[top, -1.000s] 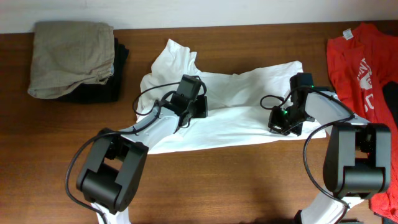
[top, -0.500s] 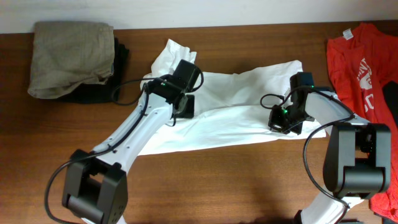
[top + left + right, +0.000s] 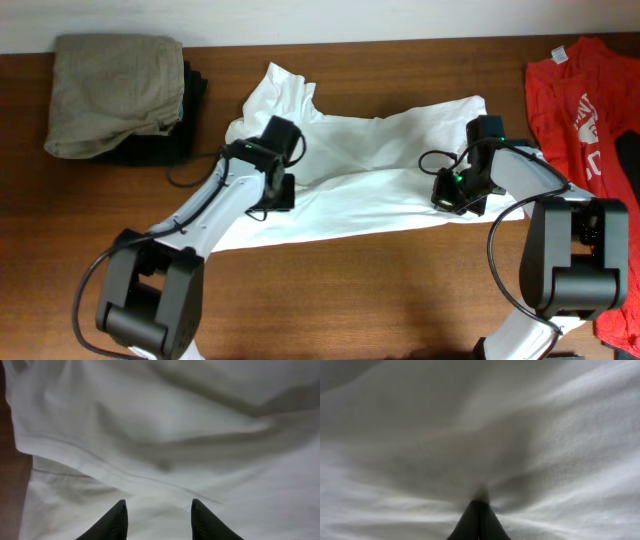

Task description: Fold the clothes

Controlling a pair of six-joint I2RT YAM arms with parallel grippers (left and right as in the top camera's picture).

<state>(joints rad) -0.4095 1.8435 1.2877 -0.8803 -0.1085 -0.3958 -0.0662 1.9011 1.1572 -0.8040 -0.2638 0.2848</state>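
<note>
Frame centre: white T-shirt lay spread and rumpled on table. Left gripper was over its left-centre part, fingers moderately apart with nothing between them. Right gripper was at its right part, fingers closed together, pinching a pucker of cloth.

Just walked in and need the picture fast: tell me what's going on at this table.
Two robot arms are working on a white T-shirt lying rumpled on the wooden table. The right gripper is shut, pinching the cloth near the shirt's right end. The left gripper is over a hem near the left side, fingers apart, gripping nothing. A red T-shirt and some folded clothes lie off to the sides.
</note>
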